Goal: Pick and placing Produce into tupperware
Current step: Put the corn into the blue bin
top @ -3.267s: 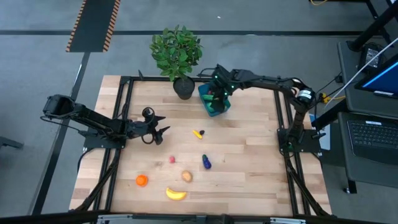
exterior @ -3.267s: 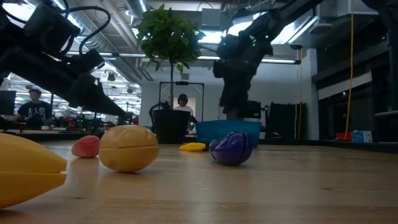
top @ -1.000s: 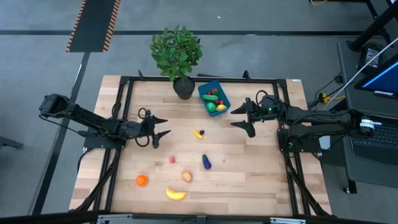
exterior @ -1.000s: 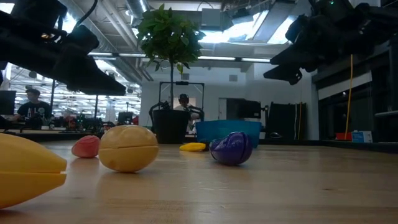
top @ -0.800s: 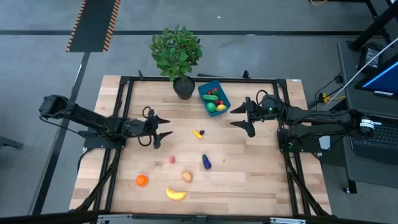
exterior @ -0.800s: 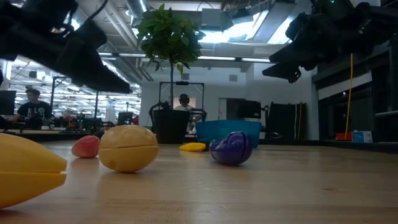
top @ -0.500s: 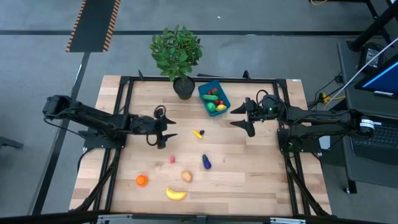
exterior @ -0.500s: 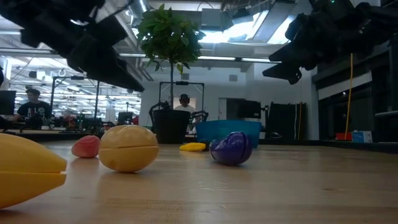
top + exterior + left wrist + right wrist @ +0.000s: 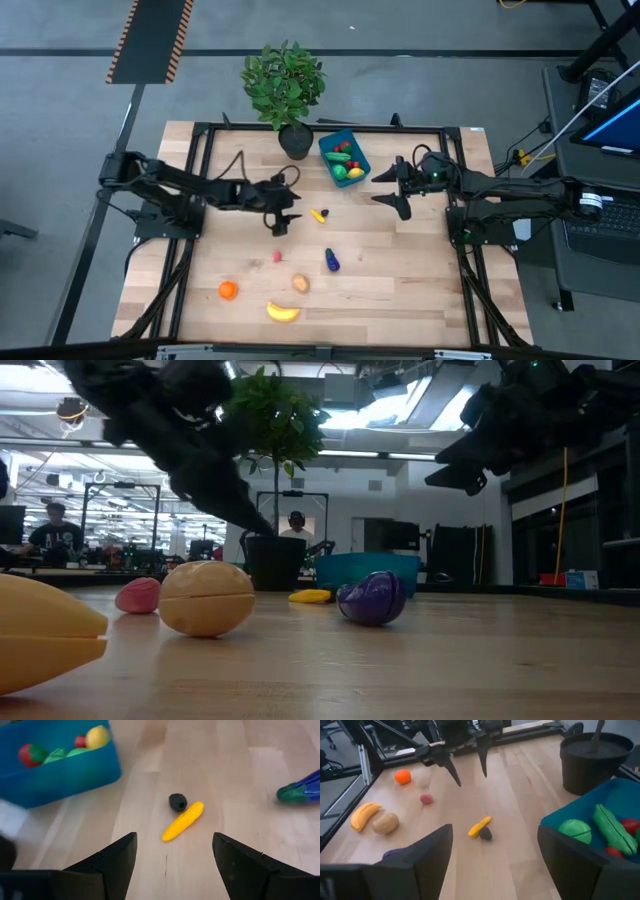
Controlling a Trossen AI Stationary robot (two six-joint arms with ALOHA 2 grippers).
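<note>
High view: we note the left gripper, jaws apart and empty, has advanced beside the small yellow toy pepper; pickup likely. Right gripper waits, spread, near the blue plastic tupperware.

The left arm is stretched low across the table toward its middle, with the left gripper held above the surface, fingers spread and nothing held. The right arm is folded at the right side, the right gripper raised, fingers spread and empty.
</note>
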